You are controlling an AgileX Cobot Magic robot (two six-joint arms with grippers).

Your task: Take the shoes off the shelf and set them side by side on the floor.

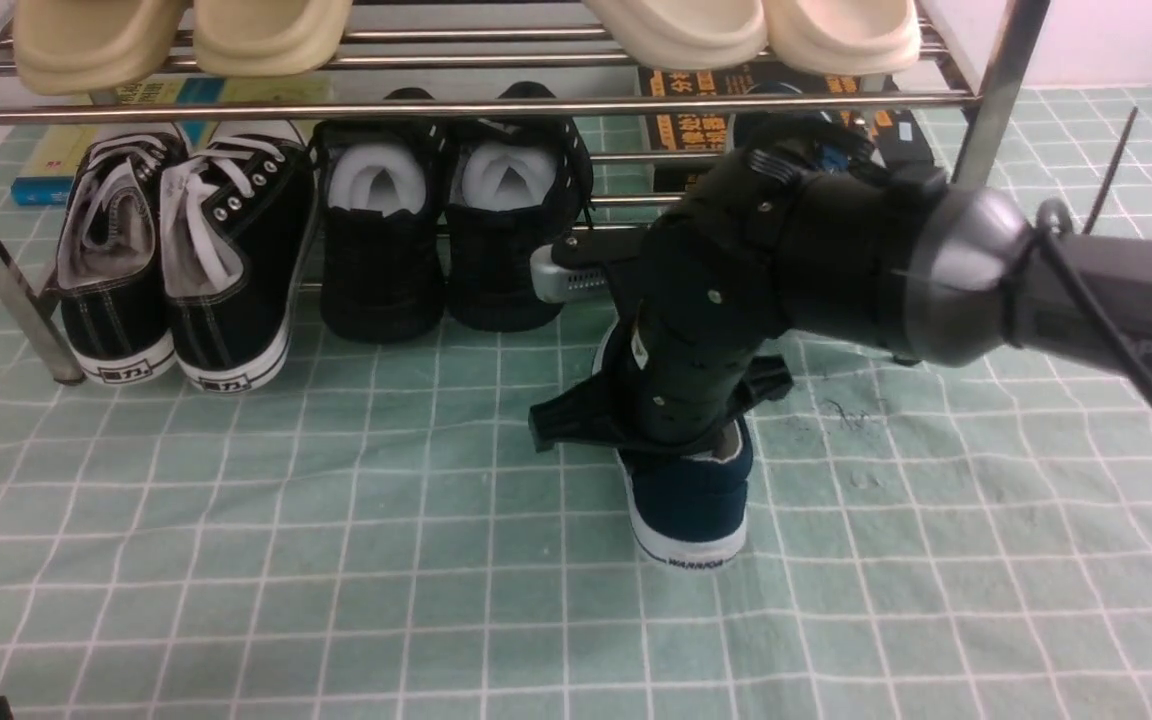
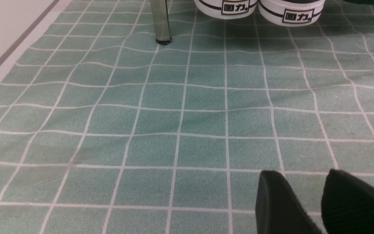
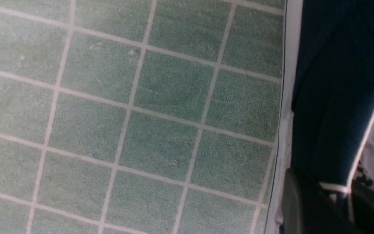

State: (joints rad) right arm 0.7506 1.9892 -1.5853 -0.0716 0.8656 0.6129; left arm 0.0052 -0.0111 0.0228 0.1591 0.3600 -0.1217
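One navy-blue slip-on shoe (image 1: 696, 500) stands on the pale green gridded floor (image 1: 336, 560) in front of the steel shelf (image 1: 456, 105), its white "WARRIOR" heel toward the camera. My right gripper (image 1: 681, 440) is starting to let go of it. In the right wrist view the shoe (image 3: 333, 97) has one finger outside its side wall and one inside against the grey lining, so this gripper is still around the side wall. The second navy shoe is hidden. In the left wrist view my left gripper (image 2: 302, 182) hovers low over bare floor (image 2: 187, 123), open and holding nothing.
Black lace-up sneakers (image 1: 176, 260) and all-black shoes (image 1: 436, 230) sit on the lower tier, cream slippers (image 1: 186, 35) on the upper one. Printed boxes (image 1: 696, 130) lie behind the right arm. A shelf leg (image 2: 161, 22) and the sneaker heels (image 2: 226, 6) show ahead of the left gripper.
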